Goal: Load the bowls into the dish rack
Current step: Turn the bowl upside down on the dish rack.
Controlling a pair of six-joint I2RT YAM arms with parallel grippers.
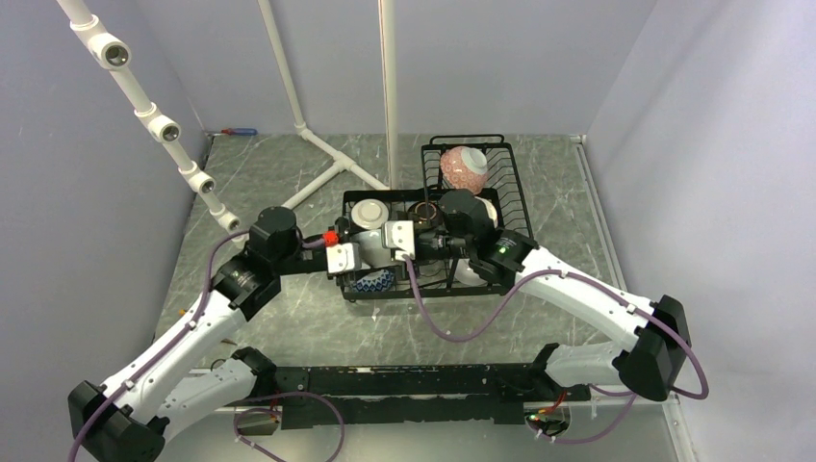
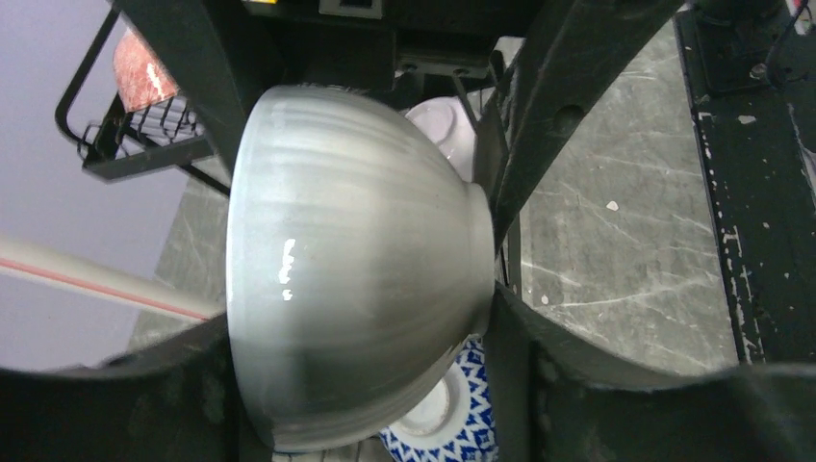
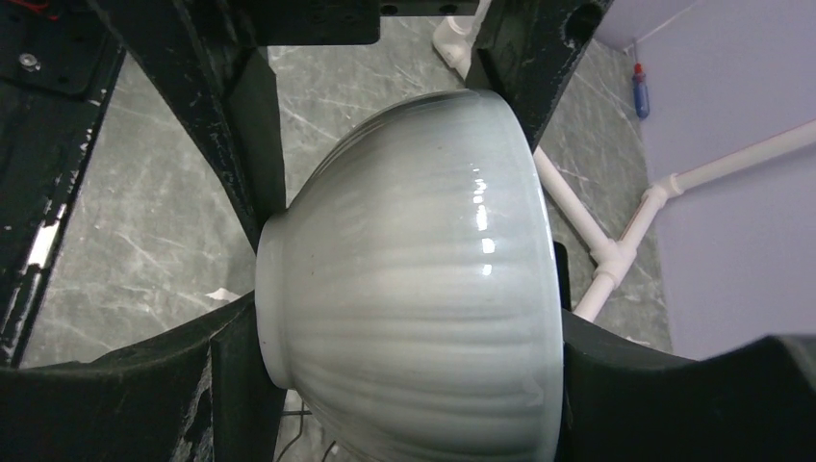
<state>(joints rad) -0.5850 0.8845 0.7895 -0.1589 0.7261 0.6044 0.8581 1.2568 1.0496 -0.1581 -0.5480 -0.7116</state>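
A pale ribbed bowl (image 1: 369,226) (image 2: 356,260) (image 3: 423,289) hangs over the left end of the black wire dish rack (image 1: 423,294). Both grippers hold it at once, each with one finger on its foot and the other on its rim. My left gripper (image 1: 358,248) (image 2: 361,385) comes from the left, my right gripper (image 1: 385,236) (image 3: 404,385) from the right. Below lies a blue-patterned bowl (image 1: 372,282) (image 2: 471,423). A pink-patterned bowl (image 1: 464,168) (image 2: 142,67) sits in the raised basket (image 1: 510,183). Another white bowl (image 2: 445,125) shows behind.
A white pipe frame (image 1: 327,159) lies on the table behind the rack, with an upright pole (image 1: 389,96) rising just beyond it. A small screwdriver (image 1: 241,131) (image 3: 640,91) lies by the back wall. A black rail (image 1: 414,385) runs along the near edge.
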